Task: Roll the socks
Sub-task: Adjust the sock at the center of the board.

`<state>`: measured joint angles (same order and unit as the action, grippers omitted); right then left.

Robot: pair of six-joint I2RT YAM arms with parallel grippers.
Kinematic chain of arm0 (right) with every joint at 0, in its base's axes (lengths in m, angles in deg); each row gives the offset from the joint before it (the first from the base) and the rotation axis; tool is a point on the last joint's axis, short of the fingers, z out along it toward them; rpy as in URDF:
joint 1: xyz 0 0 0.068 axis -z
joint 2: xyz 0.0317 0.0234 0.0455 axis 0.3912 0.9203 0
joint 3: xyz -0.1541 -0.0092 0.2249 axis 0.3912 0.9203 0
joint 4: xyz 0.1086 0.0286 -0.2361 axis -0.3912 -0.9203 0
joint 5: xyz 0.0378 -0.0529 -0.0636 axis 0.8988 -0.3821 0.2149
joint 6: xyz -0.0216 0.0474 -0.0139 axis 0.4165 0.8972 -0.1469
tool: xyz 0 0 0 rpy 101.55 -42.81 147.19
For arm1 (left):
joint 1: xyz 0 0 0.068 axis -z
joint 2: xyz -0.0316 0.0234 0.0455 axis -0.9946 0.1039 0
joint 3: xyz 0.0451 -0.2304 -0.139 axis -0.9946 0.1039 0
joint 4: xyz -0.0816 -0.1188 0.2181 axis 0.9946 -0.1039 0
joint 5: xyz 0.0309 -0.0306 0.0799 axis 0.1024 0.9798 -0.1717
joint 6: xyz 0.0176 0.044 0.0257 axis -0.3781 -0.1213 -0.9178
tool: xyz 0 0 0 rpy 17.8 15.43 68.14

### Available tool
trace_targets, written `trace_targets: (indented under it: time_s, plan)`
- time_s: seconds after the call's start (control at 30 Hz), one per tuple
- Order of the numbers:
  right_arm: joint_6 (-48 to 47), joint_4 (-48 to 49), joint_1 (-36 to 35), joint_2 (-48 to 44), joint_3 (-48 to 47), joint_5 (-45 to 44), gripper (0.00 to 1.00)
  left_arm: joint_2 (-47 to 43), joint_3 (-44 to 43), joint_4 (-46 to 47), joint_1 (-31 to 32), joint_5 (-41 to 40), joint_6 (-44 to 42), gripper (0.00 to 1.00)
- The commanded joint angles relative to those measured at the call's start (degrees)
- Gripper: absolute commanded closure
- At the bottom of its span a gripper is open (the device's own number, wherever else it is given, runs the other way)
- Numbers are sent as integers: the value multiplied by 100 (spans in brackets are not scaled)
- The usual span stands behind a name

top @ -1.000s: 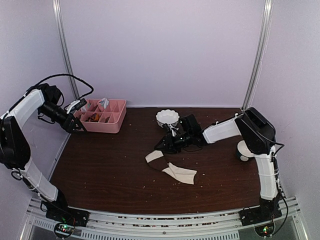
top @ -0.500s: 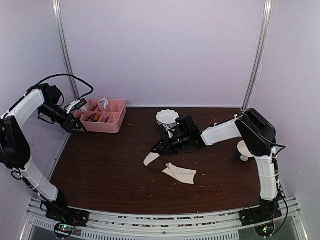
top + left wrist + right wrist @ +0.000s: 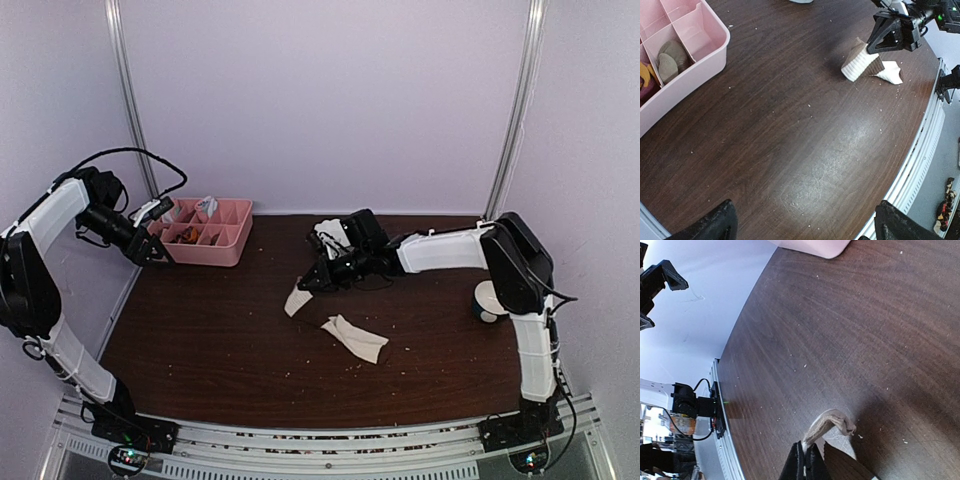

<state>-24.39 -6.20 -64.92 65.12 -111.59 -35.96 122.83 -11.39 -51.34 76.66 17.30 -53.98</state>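
A cream-beige sock with dark brown patches (image 3: 297, 300) hangs by its ribbed cuff from my right gripper (image 3: 312, 282), which is shut on it a little above the table's middle. In the right wrist view the cuff (image 3: 832, 419) arches out of the closed fingertips of my right gripper (image 3: 810, 452). A flat cream piece of sock (image 3: 355, 338) lies on the table just nearer; I cannot tell whether it joins the lifted part. The left wrist view shows both, the cuff (image 3: 860, 60) and the flat piece (image 3: 890, 74). My left gripper (image 3: 155, 238) hovers open at the far left, holding nothing.
A pink divided tray (image 3: 205, 232) with small items stands at the back left, beside my left gripper. A white scalloped bowl (image 3: 328, 230) sits behind my right arm. A white round object (image 3: 488, 300) stands by the right edge. Crumbs dot the dark wooden table (image 3: 220, 330).
My right gripper has shut on the sock's cuff and moved left and back, lifting that end off the table. The left arm has not moved.
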Motion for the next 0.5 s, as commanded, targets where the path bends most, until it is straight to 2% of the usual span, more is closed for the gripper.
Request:
trace_targets:
  time_s: [0.0, 0.3, 0.47]
  plan:
    - [-1085, -844, 60, -745, -521, -935, 100, 41, -195, 112, 43, 196, 81, 2]
    - [-1259, -1163, 852, -1109, -1566, -628, 100, -41, -157, 66, 43, 192, 74, 2]
    - [-1911, -1597, 589, -893, -2025, -562, 100, -53, -164, 52, 41, 156, 52, 2]
